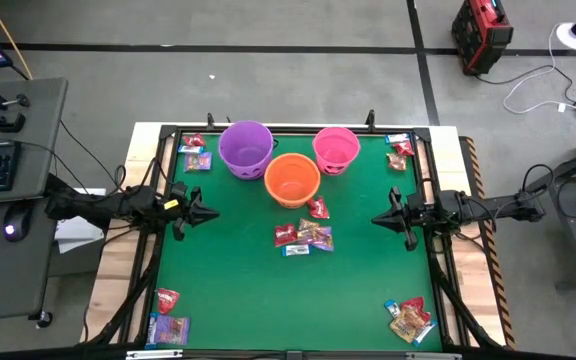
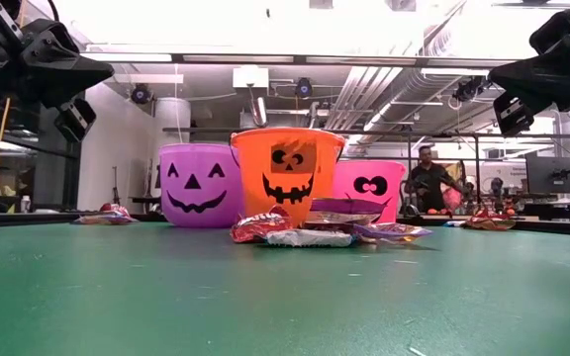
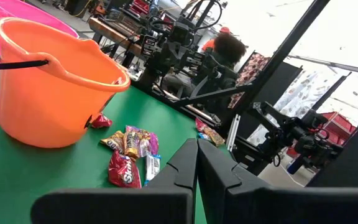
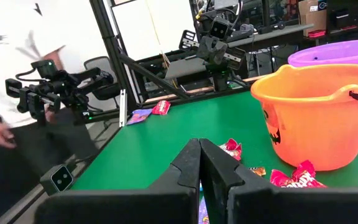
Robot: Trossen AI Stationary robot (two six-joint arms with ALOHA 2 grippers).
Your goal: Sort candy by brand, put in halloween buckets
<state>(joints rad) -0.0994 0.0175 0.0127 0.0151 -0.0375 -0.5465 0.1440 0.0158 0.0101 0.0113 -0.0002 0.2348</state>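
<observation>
Clearly the middle candy (image 1: 303, 237) lay between both shut, empty hands; left hand (image 1: 208, 213) and right hand (image 1: 380, 218) stood about equally near; buckets (image 1: 292, 179) just behind.

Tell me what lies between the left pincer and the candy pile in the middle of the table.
Nothing: in the high view, only bare green table separates the shut left pincer from the candy pile. The orange bucket sits further back, off that line.

Purple bucket (image 1: 245, 147), orange bucket (image 1: 292, 179), pink bucket (image 1: 336, 149), all w/ black jack-o'-lantern faces; green table (image 1: 228, 270); candy (image 1: 302, 236) wrappers red, blue-white, brown-gold.
</observation>
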